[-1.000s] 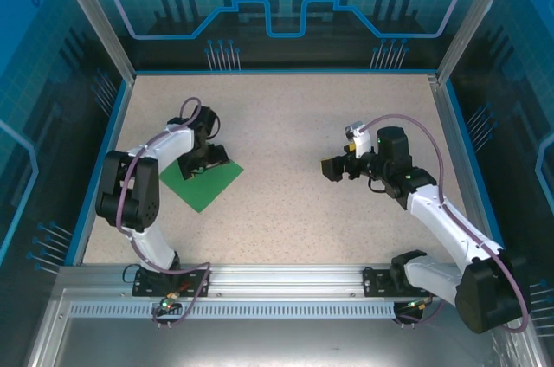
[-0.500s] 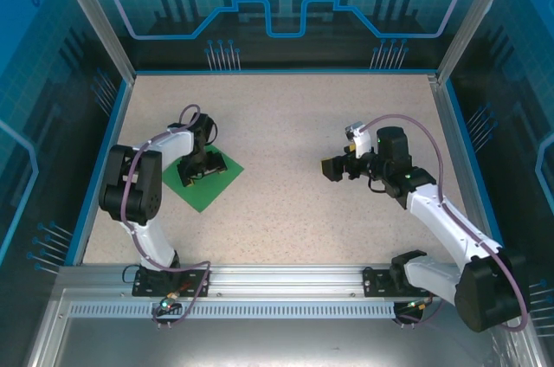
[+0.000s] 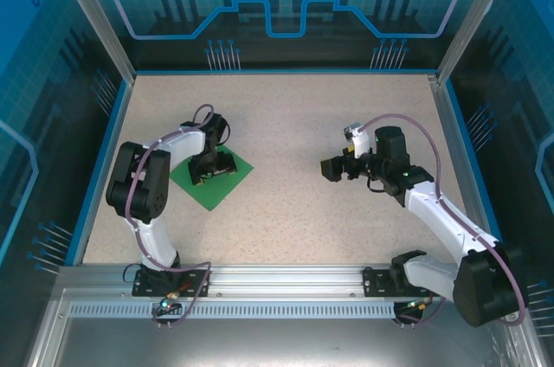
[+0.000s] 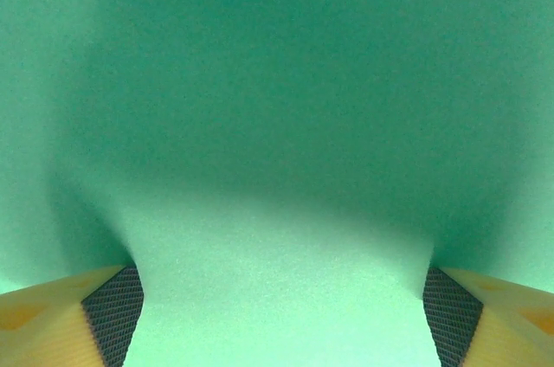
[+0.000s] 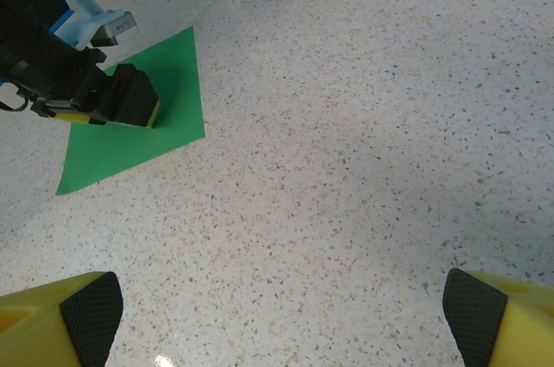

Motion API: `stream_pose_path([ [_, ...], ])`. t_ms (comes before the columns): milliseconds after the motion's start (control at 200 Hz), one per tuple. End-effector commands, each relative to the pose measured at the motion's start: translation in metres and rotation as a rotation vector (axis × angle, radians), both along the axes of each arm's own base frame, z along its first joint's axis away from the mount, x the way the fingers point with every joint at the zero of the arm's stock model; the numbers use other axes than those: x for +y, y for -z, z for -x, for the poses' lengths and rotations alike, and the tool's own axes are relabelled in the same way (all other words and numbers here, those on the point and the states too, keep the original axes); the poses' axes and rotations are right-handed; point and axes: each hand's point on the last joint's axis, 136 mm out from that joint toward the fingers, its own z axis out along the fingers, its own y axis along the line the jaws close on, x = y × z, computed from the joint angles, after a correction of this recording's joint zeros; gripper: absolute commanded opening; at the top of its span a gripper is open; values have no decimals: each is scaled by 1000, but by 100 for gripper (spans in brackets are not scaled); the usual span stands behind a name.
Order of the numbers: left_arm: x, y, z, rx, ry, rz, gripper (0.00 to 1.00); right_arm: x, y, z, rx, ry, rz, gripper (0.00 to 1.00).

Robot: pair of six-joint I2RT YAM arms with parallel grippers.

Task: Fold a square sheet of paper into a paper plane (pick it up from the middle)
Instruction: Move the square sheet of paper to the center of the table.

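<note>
While left hand (image 3: 211, 171) sits spread on square sheet of paper (image 3: 212, 196), right hand (image 3: 331, 168) gapes.

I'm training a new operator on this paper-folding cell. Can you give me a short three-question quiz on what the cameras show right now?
1. True or false: the left gripper is at the middle of the square sheet of paper, jaws apart.
2. Where is the sheet? A) unfolded on the table; B) folded into a dart; C) hanging off the table's edge.
3. Fill in: the right gripper, holding nothing, has its jaws ___.
Key: 1 true; 2 A; 3 open.
</note>
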Motion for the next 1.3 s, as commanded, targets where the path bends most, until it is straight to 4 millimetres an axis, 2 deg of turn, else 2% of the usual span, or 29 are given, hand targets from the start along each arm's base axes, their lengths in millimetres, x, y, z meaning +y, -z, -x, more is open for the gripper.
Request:
stream_pose_path([
  [0,-24,14,10,65,19,47,89,-4,-15,-5,-33,9,-23,99],
  [145,-51,15,16,75,65,50,89,-8,-12,-5,-26,19,-28,99],
  [385,-117,15,18,76,166,86,89,-13,-4,2,11,35,-47,99],
  [655,-195,10,14,57,255,154,89,-14,6,23,95,39,-69,99],
  [860,-234,3,17,54,332,177,89,-17,10,41,118,45,-75,99],
  [930,-238,1,17,52,347,181,89,-18,10,44,121,46,-74,99],
  [1015,-232,-10,15,28,363,154,89,-18,8,48,119,46,-76,99],
  [1135,-210,-33,10,-20,386,77,90,-12,4,50,118,27,-74,99],
  [1290,-173,-70,5,-96,373,43,93,2,7,51,128,-5,-22,99],
])
